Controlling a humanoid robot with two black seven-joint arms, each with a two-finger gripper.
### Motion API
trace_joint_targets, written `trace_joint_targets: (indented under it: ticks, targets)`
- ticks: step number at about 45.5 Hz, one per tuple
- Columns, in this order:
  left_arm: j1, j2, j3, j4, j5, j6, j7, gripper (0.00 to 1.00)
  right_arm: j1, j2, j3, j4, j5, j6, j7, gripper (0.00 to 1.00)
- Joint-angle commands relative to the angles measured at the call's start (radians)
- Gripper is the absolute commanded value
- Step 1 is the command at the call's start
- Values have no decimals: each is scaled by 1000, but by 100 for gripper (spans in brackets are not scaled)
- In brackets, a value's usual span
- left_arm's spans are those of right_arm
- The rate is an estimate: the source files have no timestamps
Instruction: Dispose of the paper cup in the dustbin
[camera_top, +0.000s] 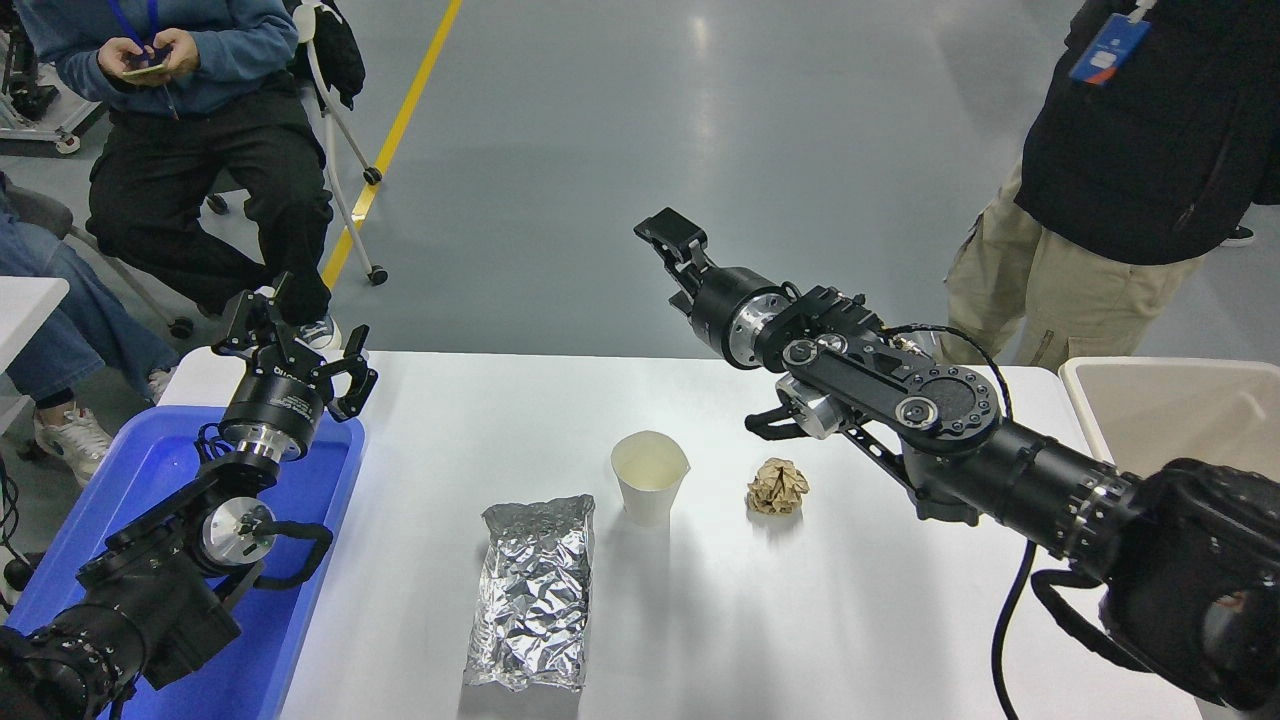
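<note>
The paper cup (650, 477) stands upright on the white table (860, 620), white with a cream inside, near the table's middle. My right gripper (672, 240) is raised high above the table's far edge, up and slightly right of the cup, well apart from it and holding nothing. A beige bin (1170, 405) sits at the table's right edge. My left gripper (292, 340) is parked at the lower left over a blue tray (300, 600), open and empty.
A crumpled brown paper ball (777, 487) lies right of the cup, under my right arm. A silver foil bag (531, 592) lies in front of the cup, to its left. One person stands at the far right, another sits at the far left.
</note>
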Motion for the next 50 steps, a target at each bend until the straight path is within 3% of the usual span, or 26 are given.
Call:
trace_joint_targets:
  ticks: [1,8,26,39,50]
  targets:
    - [0,0,0,0,0,0,0,100,-81,-124,151,5,6,0,61,99]
    - [0,0,0,0,0,0,0,100,-216,-144,331,8,6,24,215,99]
    - [0,0,0,0,0,0,0,100,-442,-164,536,6,6,90,311,99]
    - [0,0,0,0,0,0,0,100,-514,-164,594,-9,4,113,417,99]
    - [0,0,0,0,0,0,0,100,-535,-165,591,-48,3,115,450,99]
